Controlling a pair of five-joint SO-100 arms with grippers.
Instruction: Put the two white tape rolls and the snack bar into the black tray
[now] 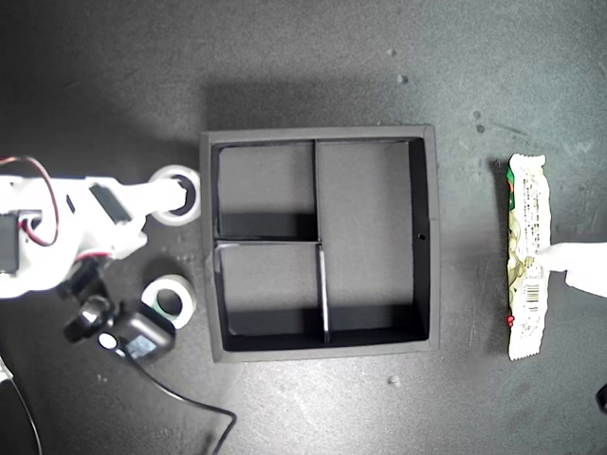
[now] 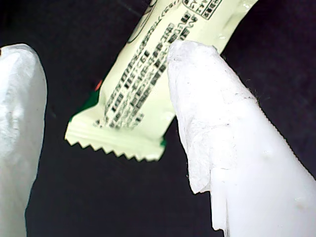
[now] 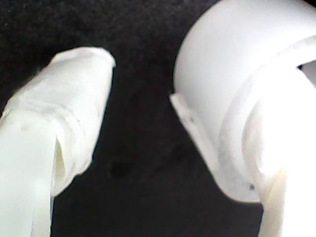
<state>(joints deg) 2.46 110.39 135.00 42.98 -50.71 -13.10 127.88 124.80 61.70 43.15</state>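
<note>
Between my first gripper's [image 2: 106, 123] spread fingers [image 2: 207, 108] lies the snack bar [image 2: 148, 94], ungripped, its fine print too small to read. At 3 o'clock of the black tray [image 1: 432, 237] the exterior view cuts that arm off. My second gripper [image 3: 143, 98], open, has one finger through a white tape roll [image 1: 176, 193]; the other roll [image 1: 170, 300] lies at the tray's 8 o'clock.

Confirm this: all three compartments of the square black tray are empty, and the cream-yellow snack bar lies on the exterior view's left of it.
Wrong side. The cream-yellow snack bar lies on the exterior view's right of the square black tray, as the exterior view shows. All three compartments are indeed empty.
</note>
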